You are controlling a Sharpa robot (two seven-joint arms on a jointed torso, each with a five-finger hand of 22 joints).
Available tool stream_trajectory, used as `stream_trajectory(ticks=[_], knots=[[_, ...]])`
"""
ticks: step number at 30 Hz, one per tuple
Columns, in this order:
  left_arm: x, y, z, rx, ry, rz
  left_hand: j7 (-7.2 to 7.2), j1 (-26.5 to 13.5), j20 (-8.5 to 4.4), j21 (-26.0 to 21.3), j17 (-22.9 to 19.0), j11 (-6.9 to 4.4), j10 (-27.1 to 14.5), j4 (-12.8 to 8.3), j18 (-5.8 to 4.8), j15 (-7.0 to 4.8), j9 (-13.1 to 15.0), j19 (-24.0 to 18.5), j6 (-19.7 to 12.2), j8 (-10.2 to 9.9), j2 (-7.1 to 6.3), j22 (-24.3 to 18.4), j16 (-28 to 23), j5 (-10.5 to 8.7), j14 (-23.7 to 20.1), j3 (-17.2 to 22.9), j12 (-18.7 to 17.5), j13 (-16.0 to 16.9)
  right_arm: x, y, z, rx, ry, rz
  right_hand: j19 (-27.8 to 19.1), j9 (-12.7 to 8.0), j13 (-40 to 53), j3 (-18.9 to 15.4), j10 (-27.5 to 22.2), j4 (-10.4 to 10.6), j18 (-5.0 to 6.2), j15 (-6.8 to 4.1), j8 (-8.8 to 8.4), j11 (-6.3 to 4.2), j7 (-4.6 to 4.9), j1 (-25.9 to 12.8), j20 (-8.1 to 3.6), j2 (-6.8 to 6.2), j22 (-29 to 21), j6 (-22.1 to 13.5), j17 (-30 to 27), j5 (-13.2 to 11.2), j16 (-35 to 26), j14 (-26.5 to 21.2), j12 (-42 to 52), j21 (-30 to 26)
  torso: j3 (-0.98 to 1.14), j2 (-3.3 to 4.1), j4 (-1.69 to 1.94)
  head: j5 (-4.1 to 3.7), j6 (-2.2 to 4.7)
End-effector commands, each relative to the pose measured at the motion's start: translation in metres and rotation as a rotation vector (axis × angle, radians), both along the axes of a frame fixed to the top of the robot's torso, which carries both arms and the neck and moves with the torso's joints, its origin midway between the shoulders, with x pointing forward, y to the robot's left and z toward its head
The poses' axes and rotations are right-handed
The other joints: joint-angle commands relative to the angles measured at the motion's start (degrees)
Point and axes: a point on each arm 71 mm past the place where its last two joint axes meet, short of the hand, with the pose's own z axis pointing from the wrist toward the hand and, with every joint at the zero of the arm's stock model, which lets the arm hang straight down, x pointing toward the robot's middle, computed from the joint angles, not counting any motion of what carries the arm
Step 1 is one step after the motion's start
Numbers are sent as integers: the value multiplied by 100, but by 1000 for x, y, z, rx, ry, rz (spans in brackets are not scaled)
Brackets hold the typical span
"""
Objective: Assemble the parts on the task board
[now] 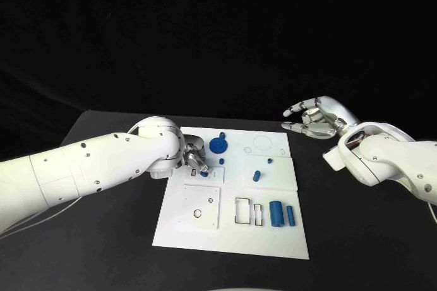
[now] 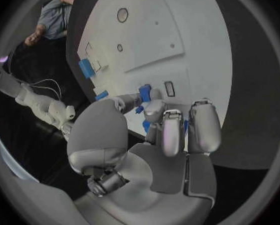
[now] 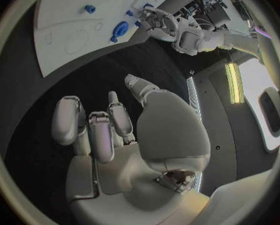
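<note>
The white task board [image 1: 273, 237] lies in the middle of the black table. My left hand [image 1: 193, 160] is low over the board's left edge, fingers curled in, and pinches a small blue part [image 2: 145, 92] between thumb and fingers. Just right of that hand stand a blue gear [image 1: 218, 145] and a small blue peg [image 1: 222, 160]. Off the board's far right corner my right hand [image 1: 314, 117] hangs above the table with its fingers apart and nothing in it. The right wrist view shows the gear [image 3: 119, 29] and my left hand [image 3: 155, 20] across the board [image 3: 64, 15].
An oval blue part [image 1: 257, 175] and a small blue stud [image 1: 269, 160] sit mid-board. Two blue cylinders [image 1: 282, 214] lie side by side near the board's front right, beside a rectangular cut-out [image 1: 245, 211]. A square plate with holes [image 1: 201, 206] occupies the front left.
</note>
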Motion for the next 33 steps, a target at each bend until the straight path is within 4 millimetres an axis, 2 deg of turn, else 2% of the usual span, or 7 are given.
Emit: stream_trajectory(ticks=[1, 10, 21, 27, 33], knots=[[-2, -1, -4, 12, 25, -11, -107, -59, -41, 0, 1050, -15, 9, 63, -49, -28, 6, -6, 115, -20, -12, 8, 20, -14, 494, -113, 39, 0, -1, 1, 0, -7, 2, 14, -25, 5, -1, -16, 0, 29, 67, -40, 24, -24, -13, -58, -1, 5, -3, 18, 339, -23, -31, 332, -21, -33, -1, 2, 4, -3, -4], [-2, -1, -4, 15, 29, -13, -111, -156, -42, 8, 1072, -18, 12, 268, -54, -31, 6, 4, 154, -38, -41, 33, 30, -14, 499, -385, 54, 5, -1, 1, 0, -7, 1, 14, -29, 4, -6, -29, -3, 42, 68, -41, 27, -25, -14, -75, -2, -2, -9, 13, 333, -31, -34, 330, -25, -42, 0, -3, 4, -13, -6], [-2, 0, -5, 19, 33, -15, -115, -177, -42, 17, 1104, -21, 20, 355, -58, -33, 9, 12, 175, -42, -52, 56, 43, -15, 506, -516, 66, 15, -1, 0, 0, -7, 1, 12, -39, 3, -19, -59, -10, 67, 72, -43, 35, -28, -18, -104, -4, -15, -22, 3, 302, -66, -47, 323, -36, -62, -3, 0, 5, -15, -3], [-2, 1, -4, 19, 31, -13, -115, -265, -42, 15, 1118, -20, 28, 546, -59, -33, 14, 15, 207, -50, -51, 61, 50, -18, 509, -773, 79, 21, -1, 0, 0, -7, 2, 10, -40, 3, -25, -107, -12, 108, 73, -46, 47, -30, -23, -150, -7, -33, -25, -6, 295, -107, -53, 322, -41, -73, -2, -2, 7, -18, -9], [-2, 1, -3, 15, 28, -12, -114, -362, -43, 4, 1135, -20, 41, 581, -56, -32, 13, 11, 219, -63, -38, 47, 57, -10, 513, -946, 98, 41, -1, -1, -1, -8, 3, 8, -52, 3, -43, -193, -23, 156, 78, -51, 61, -34, -29, -201, -11, -80, -43, -28, 261, -147, -70, 314, -56, -102, -7, -2, 5, -19, 0]])
